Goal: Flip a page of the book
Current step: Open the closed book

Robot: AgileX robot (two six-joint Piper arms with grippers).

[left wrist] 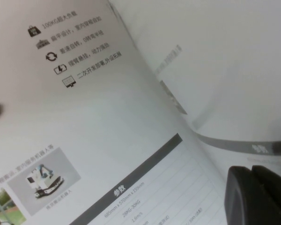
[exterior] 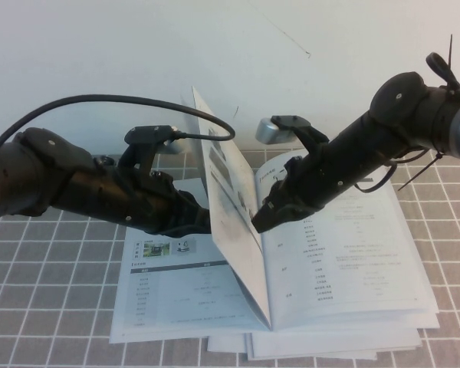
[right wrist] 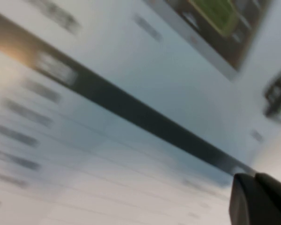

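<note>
While the grey gridded table carries everything, the book lies open on it in the middle, resting on a few loose white sheets whose edges stick out from under its near side. Its right-hand leaf lies flat, printed with tables of small text. Its left-hand leaf, also flat, shows small product photos above a grey header bar and a table.

From the book's spine the page stands nearly upright, lifted between the two flat leaves and leaning a little toward the left one.

Left of the book's spine, the left arm reaches in low over the left-hand leaf, and the left gripper sits just behind the raised page, close to its left face. Its fingers are closed together; the left wrist view shows only one dark fingertip over the printed paper.

Right of the spine, the right gripper comes down over the right-hand leaf with its fingers closed together, their tip touching the right face of the standing page low down.
</note>
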